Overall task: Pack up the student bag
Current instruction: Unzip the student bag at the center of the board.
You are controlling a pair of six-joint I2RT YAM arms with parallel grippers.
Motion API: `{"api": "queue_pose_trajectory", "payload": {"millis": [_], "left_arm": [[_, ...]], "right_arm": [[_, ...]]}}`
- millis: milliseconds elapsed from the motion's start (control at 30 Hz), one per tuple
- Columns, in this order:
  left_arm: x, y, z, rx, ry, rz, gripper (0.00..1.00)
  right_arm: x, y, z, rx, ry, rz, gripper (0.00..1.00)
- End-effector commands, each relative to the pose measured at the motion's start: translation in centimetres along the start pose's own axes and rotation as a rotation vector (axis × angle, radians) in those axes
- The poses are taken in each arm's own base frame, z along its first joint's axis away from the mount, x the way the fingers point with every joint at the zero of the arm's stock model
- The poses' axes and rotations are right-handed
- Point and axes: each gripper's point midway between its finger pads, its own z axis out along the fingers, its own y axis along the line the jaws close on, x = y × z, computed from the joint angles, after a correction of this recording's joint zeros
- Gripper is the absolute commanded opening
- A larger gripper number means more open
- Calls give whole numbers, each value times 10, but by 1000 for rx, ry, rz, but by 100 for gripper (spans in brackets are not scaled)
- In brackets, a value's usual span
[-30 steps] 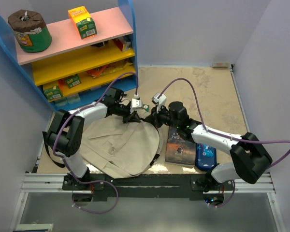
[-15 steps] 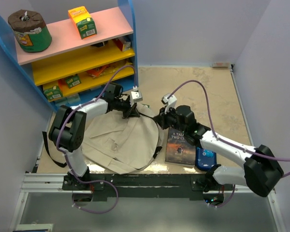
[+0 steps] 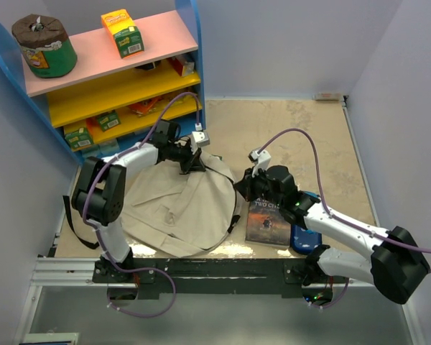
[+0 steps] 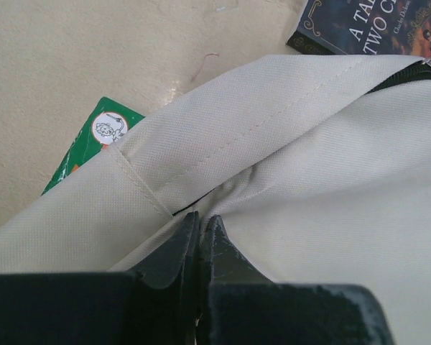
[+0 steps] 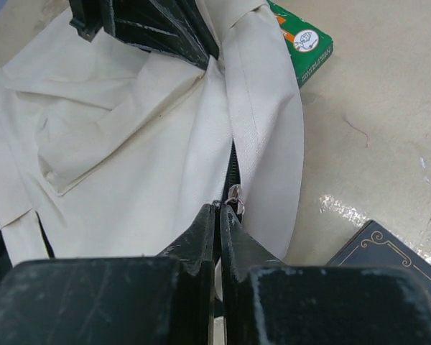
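The beige student bag [image 3: 179, 208] lies flat on the table, left of centre. My left gripper [image 3: 194, 162] is shut on a fold of its fabric at the far edge; the left wrist view shows the jaws pinching the cloth [image 4: 200, 219]. My right gripper [image 3: 238, 188] is at the bag's right edge, shut on the metal zipper pull [image 5: 235, 194] of the black zipper [image 5: 232, 162]. A green box [image 4: 86, 140] pokes out from under the bag's far edge and also shows in the right wrist view [image 5: 302, 43].
A dark book [image 3: 267, 221] lies right of the bag, partly under my right arm, with a blue pencil case [image 3: 305, 233] beside it. A coloured shelf [image 3: 115, 79] with boxes stands at the back left. Walls close in both sides.
My right gripper has moved right and nearer along the bag's edge, with the zipper pull in it. My left gripper has shifted slightly back, still holding the fabric.
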Motion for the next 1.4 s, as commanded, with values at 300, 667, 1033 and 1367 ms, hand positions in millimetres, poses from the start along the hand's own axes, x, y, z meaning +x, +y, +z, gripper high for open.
{"api": "queue_pose_trajectory", "payload": {"millis": [300,667,1033,1367], "left_arm": [[-100,-63,-11,75,-88,351,41],[-89,-65,32,299,-99,447,78],[-78,-86,64,460,-96,480,85],[-66,-81,76,501,-53,460,53]], "right_arm": [[-21,16,1,-48,-72,76,0],[-27,19,-2,-62,-95,75,0],[-27,22,-2,-82,-100,74,0],[-31,19,-4,-63,-116,71,0]]}}
